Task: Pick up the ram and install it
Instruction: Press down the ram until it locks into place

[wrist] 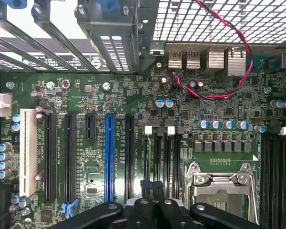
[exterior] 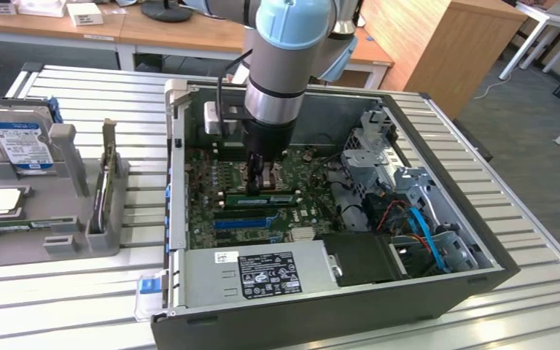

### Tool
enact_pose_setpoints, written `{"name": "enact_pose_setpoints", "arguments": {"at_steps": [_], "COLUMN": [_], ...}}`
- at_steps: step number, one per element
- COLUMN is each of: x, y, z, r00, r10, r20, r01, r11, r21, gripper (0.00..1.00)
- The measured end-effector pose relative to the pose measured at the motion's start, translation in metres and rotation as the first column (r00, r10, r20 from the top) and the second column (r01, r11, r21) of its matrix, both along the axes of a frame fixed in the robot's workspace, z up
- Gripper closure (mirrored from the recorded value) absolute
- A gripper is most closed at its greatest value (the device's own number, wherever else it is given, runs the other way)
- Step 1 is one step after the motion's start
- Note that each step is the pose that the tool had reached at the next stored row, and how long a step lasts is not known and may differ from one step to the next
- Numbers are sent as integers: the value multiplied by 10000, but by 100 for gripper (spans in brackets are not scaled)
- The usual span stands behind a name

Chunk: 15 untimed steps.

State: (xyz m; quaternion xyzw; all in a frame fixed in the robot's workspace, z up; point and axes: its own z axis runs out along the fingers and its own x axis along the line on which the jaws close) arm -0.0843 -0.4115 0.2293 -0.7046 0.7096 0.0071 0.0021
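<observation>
The arm is reaching down into the open computer case (exterior: 436,292), and the gripper (exterior: 257,184) is hanging low over the motherboard (exterior: 260,211), its fingers (wrist: 151,193) pressed together with nothing showing between them. The ram (exterior: 260,198) is lying just under the fingertips in the exterior view, a green stick with a white sticker, sitting across the board near the middle; whether it is fully seated in its slot is hard to make out from here, and the fingers are covering part of it. In the wrist view the dark fingers are cutting off at the frame edge, pointing at the memory slots (wrist: 164,162) beside the blue slot (wrist: 109,157). Over on the exterior view's left, the grey holder tray (exterior: 37,219) is carrying the hard drive (exterior: 20,142) upright and the processor chip (exterior: 3,200) lying flat.
</observation>
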Motion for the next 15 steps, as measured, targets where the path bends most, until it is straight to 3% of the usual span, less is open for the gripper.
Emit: {"name": "enact_pose_setpoints", "arguments": {"at_steps": [15], "x": [0], "y": [-1], "z": [-22], "r00": [10000], "r10": [0], "r20": [-2], "r01": [0], "r11": [10000], "r21": [-4], "gripper": [89]}}
